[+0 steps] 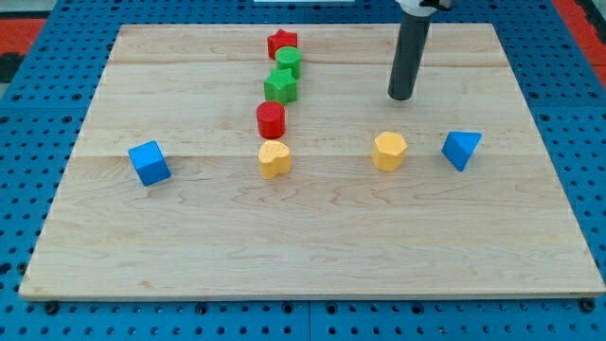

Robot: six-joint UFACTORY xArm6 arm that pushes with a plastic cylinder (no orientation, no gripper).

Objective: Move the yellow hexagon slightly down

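I'm in the approach step: my tip (401, 97) rests on the wooden board (312, 237), touching nothing; it is a bare rod with no jaws to open or close. The yellow hexagon (389, 151) lies just below it, slightly to the view's left, beside the blue block (461, 149). Next I judge a short, straight downward push.

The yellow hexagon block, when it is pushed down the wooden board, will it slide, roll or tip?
The yellow hexagon block probably slides: it sits flat and squat on the smooth wooden board. Tipping seems unlikely. My tip is above it, slightly right, so an off-centre push might turn it.
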